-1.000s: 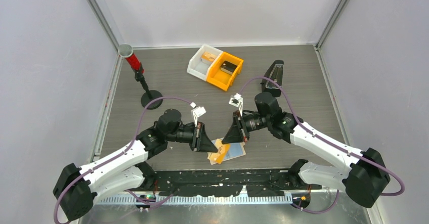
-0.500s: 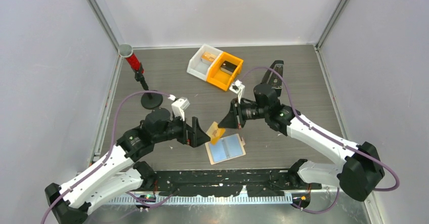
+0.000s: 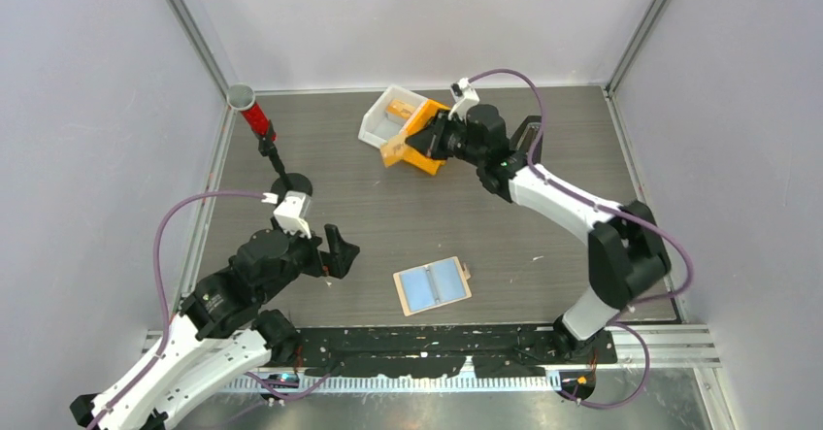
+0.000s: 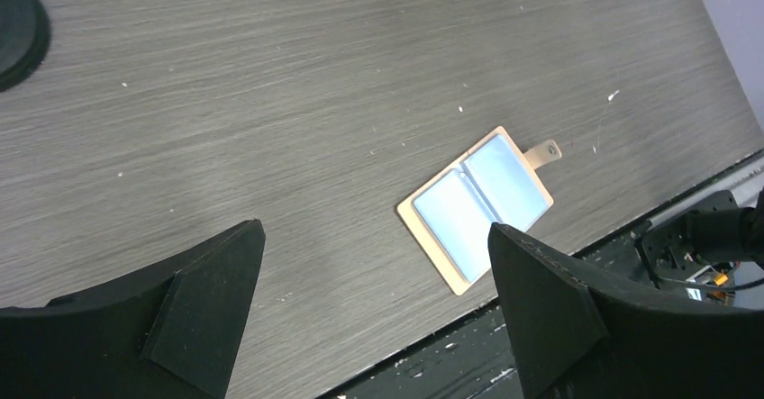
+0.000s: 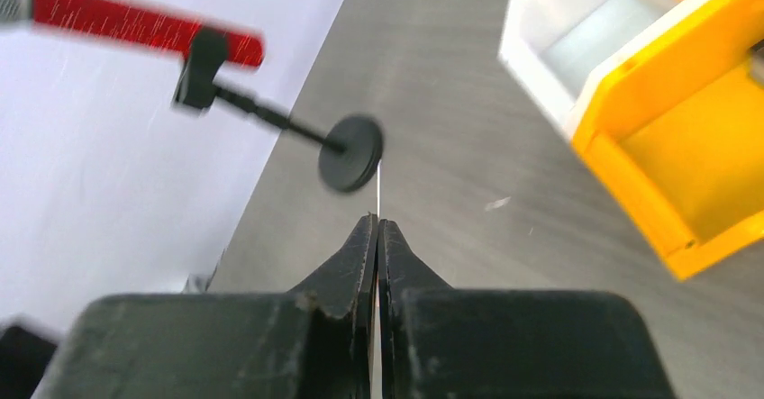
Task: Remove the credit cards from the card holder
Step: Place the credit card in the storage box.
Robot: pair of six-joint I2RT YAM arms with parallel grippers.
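Note:
The tan card holder point(image 3: 433, 285) lies open and flat near the table's front edge, with light blue panels showing in both halves point(image 4: 476, 205). My left gripper point(image 3: 342, 248) hangs to its left, open and empty point(image 4: 375, 226), apart from it. At the back of the table, by the bins, my right gripper point(image 3: 408, 144) is shut on an orange credit card point(image 3: 393, 149). In the right wrist view that card shows only edge-on, as a thin line point(image 5: 378, 187) rising from the shut jaws point(image 5: 378, 221).
A white bin point(image 3: 388, 115) and an orange bin point(image 3: 439, 158) stand side by side at the back. A red-handled tool on a black stand point(image 3: 288, 185) is at the back left. A black wedge-shaped case point(image 3: 529, 134) sits behind the right arm.
My left gripper opened and pulled back to the left. My right gripper carried the orange card from above the holder to the bins. The holder now lies open on the table.

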